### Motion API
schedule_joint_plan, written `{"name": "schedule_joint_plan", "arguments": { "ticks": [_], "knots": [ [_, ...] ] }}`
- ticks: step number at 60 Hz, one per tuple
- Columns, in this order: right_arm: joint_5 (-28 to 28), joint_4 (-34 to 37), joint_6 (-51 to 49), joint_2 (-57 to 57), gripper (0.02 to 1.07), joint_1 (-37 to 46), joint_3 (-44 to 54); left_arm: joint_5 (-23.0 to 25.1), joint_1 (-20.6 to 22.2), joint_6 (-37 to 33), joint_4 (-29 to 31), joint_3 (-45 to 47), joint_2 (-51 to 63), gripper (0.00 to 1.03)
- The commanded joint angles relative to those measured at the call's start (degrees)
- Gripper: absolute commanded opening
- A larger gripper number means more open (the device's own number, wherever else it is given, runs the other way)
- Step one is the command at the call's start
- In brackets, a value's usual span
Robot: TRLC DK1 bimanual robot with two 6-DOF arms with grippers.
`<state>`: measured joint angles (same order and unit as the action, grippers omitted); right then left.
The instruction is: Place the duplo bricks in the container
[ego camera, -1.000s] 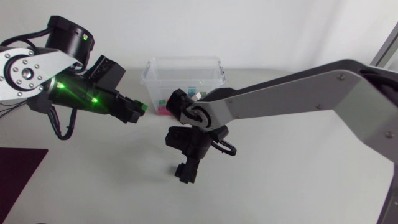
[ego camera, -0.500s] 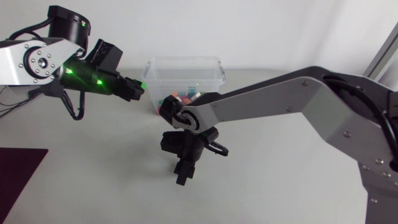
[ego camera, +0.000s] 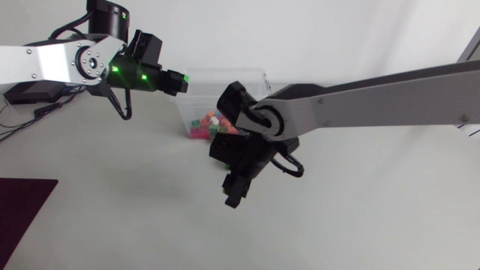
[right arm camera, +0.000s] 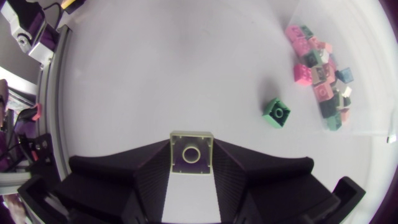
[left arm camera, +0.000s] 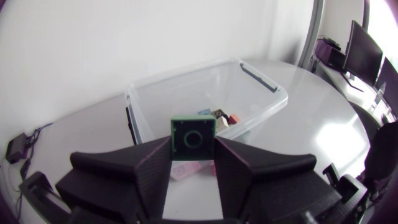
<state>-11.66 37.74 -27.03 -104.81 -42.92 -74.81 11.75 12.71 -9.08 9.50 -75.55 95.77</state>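
- The table (ego camera: 112, 195) is a plain pale grey surface. A dark maroon mat (ego camera: 22, 206) lies on it at the near corner, well apart from the container (ego camera: 225, 73) and to its left.
- The container is a clear plastic box with no lid on it, at the far side of the table. A heap of bricks (ego camera: 204, 124), pink, orange and green, lies in its front left corner.
- My left gripper (ego camera: 178, 80) hangs raised, just beside the container's left wall.
- What it carries I see best in the left wrist view. There the fingers (left arm camera: 152, 168) of my left gripper (left arm camera: 193, 148) are clamped from both sides on a green brick (left arm camera: 193, 135), and the open container (left arm camera: 261, 84) is ahead of it.
- My right gripper (ego camera: 235, 191) is in front of the container, apart from it. In the head view I cannot tell what it holds.
- In the right wrist view my right gripper (right arm camera: 191, 163) squeezes a cream brick (right arm camera: 191, 151) between both fingers.
- The same view shows a second green brick (right arm camera: 276, 112) on the table, just beside the container's clear wall (right arm camera: 364, 127), near the heap (right arm camera: 320, 68) inside.
- In the head view the right arm (ego camera: 360, 105) stands in the way of that place.
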Motion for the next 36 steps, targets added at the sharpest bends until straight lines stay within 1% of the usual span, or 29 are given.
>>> {"name": "schedule_joint_plan", "arguments": {
  "ticks": [1, 9, 16, 19, 21, 24, 27, 33, 36],
  "knots": [
    [-0.8, 0.4, 0.9, 2.8, 0.24, 1.2, 2.2, 0.6, 0.9, 2.1, -1.5, -3.6, 3.1, 0.24],
    [-1.7, 0.5, 1.6, 6.0, 0.24, 2.8, 2.6, 0.6, 1.7, 2.6, -3.6, -6.1, 5.9, 0.24],
    [-2.8, 1.1, 2.0, 8.9, 0.24, 5.0, 2.1, 0.6, 2.5, 2.8, -4.1, -9.4, 9.7, 0.24],
    [-3.0, 1.1, 2.2, 9.8, 0.24, 5.9, 1.9, 0.3, 2.7, 3.0, -4.7, -10.3, 11.1, 0.26],
    [-3.3, 1.3, 2.2, 10.1, 0.24, 6.4, 1.6, 0.0, 2.8, 3.2, -4.9, -11.2, 12.2, 0.3],
    [-3.5, 1.4, 2.3, 10.7, 0.24, 7.4, 1.2, -0.5, 2.9, 3.4, -5.0, -12.6, 13.7, 0.37],
    [-4.1, 1.4, 2.7, 10.9, 0.24, 8.4, 0.6, -1.4, 3.1, 3.5, -5.5, -13.7, 15.2, 0.47],
    [-4.5, 0.3, 3.6, 11.2, 0.24, 10.0, -0.5, -3.8, 3.3, 3.4, -6.0, -15.3, 17.4, 0.77],
    [-4.9, -0.4, 4.3, 11.1, 0.24, 10.7, -1.2, -4.4, 3.3, 3.3, -6.0, -15.2, 17.4, 0.87]
  ]
}}
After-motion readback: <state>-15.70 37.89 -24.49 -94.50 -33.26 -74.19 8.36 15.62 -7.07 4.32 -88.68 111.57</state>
